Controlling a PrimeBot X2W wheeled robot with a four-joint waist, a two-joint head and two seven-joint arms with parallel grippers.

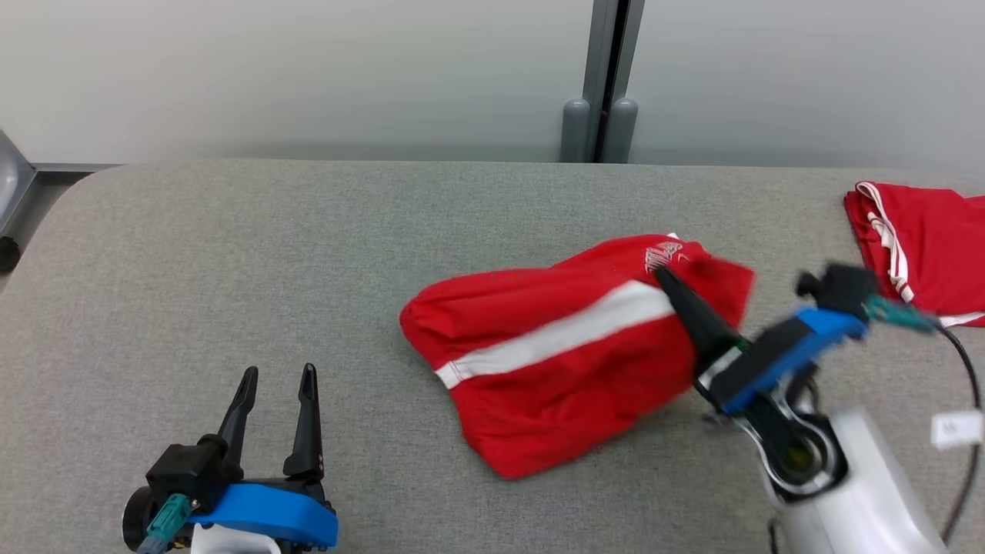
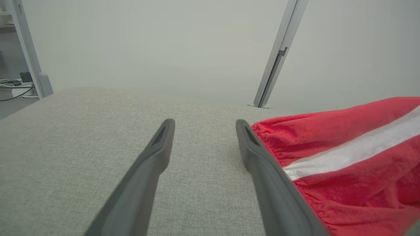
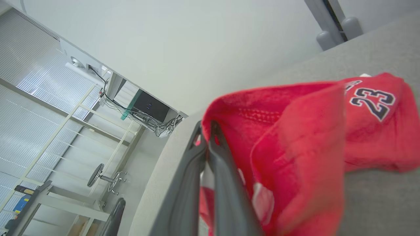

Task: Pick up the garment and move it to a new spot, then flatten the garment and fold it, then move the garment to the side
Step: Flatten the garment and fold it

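Idling at near left of counter (image 1: 231, 246): left hand (image 1: 278, 372), fingers spread full, empty. Near right: right hand (image 1: 663, 275), fingers pinched tight on fabric fold at far-right edge of garment (image 1: 554, 354), by printed number. Garment: red shorts, white stripe, crumpled, mid-counter, gathered waistband toward left hand. Step judged: pick-up for relocation; grip made, fabric already lifted. Next move calls for release of lifted fabric, keeping clear of second red garment (image 1: 931, 246) at far right. Beyond: grey wall, post.
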